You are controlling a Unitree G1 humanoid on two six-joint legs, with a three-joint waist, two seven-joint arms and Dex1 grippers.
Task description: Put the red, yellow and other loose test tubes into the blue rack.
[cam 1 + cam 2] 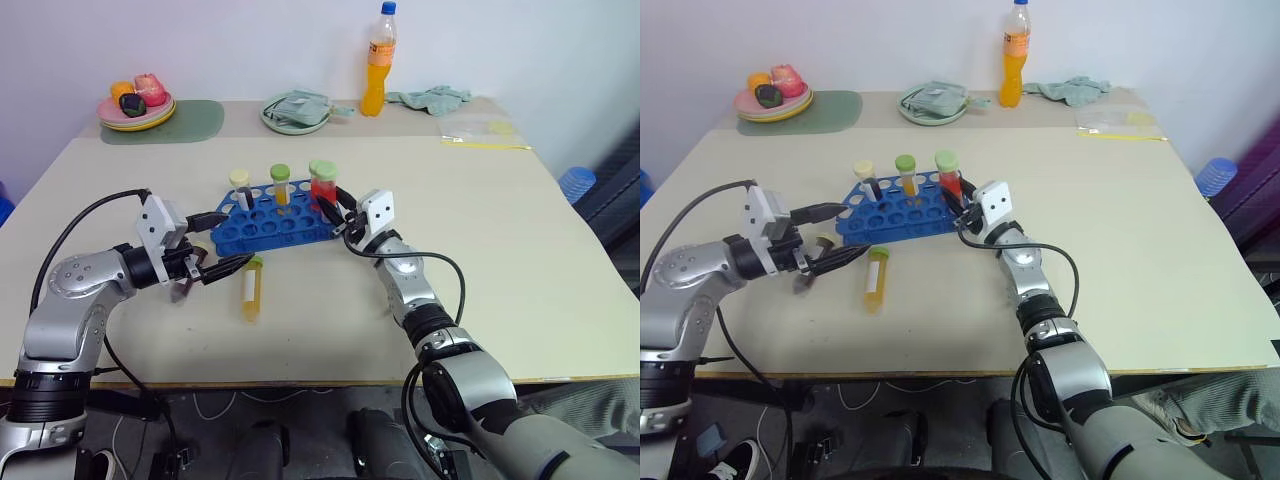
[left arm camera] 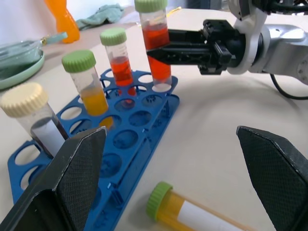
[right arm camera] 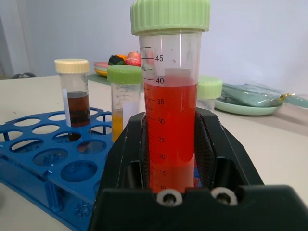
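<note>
Right, your right gripper (image 1: 335, 203) is clamped on the red tube (image 1: 322, 185) upright over the blue rack's (image 1: 270, 222) near right corner, so seat it, release, then send the wide-open left gripper (image 1: 222, 243) to the yellow tube (image 1: 251, 288) lying just beside the rack.

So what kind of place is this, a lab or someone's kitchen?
Probably a makeshift lab bench: capped tubes stand in a blue rack on a plain table, though the fruit plate and drink bottle suggest an ordinary room.
</note>
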